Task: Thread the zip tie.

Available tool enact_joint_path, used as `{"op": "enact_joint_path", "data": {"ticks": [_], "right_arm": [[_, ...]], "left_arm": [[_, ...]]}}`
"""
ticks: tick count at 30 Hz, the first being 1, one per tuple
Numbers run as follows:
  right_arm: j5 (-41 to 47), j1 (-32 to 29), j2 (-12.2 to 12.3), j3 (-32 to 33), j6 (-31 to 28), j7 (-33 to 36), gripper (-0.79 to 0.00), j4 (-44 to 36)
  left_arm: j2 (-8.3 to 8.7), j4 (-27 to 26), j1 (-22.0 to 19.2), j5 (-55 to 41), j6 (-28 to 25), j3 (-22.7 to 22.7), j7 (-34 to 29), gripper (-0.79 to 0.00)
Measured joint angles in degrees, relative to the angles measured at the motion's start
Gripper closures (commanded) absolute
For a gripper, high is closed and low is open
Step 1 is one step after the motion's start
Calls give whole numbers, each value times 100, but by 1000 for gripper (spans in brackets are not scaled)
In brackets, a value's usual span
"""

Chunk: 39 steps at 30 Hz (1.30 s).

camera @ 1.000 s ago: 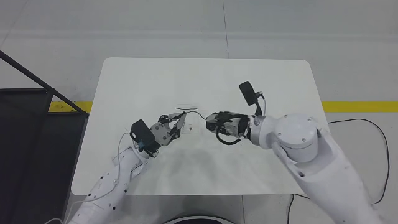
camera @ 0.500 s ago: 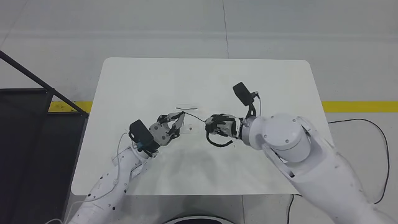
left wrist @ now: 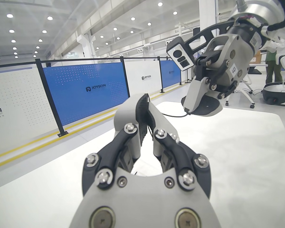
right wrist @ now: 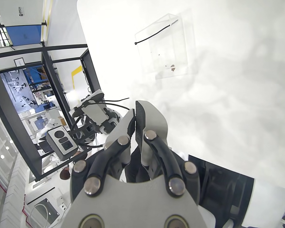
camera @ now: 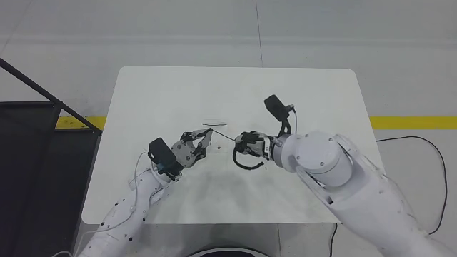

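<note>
Spanning the gap above table (camera: 314, 100) mid, zip tie (left wrist: 174, 115) is pinched by left gripper (left wrist: 144, 110) & right gripper (right wrist: 135, 113) alike; prob light, springy, slick, so grip close to tip.

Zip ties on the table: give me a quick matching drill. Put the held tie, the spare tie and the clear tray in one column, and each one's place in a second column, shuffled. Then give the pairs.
Things
1. held zip tie
2. spare zip tie
3. clear tray

Places
A. lying in the clear tray
B. resting flat on the white table
C. spanning from the left gripper to the right gripper, with both sets of fingers shut on it

Pairs: 1-C, 2-A, 3-B
</note>
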Motion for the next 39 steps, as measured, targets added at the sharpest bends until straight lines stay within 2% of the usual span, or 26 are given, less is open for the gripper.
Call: {"op": "enact_joint_path", "data": {"ticks": [8, 15, 23, 31, 39], "right_arm": [[420, -235, 12, 374, -356, 14, 0, -20], [369, -335, 49, 493, -319, 77, 0, -85], [357, -574, 115, 738, -186, 86, 0, -271], [365, -972, 209, 1049, -425, 195, 0, -506], [402, -1097, 231, 1124, -570, 224, 0, -566]], "left_arm": [[0, 16, -4, 10, 9, -2, 1, 0], [-5, 10, -6, -57, 100, -46, 45, 0], [27, -82, 85, 608, 858, -169, 348, 0], [68, -161, 200, 1128, 1130, -200, 526, 0], [35, -117, 176, 1027, 1353, -142, 520, 0]]}}
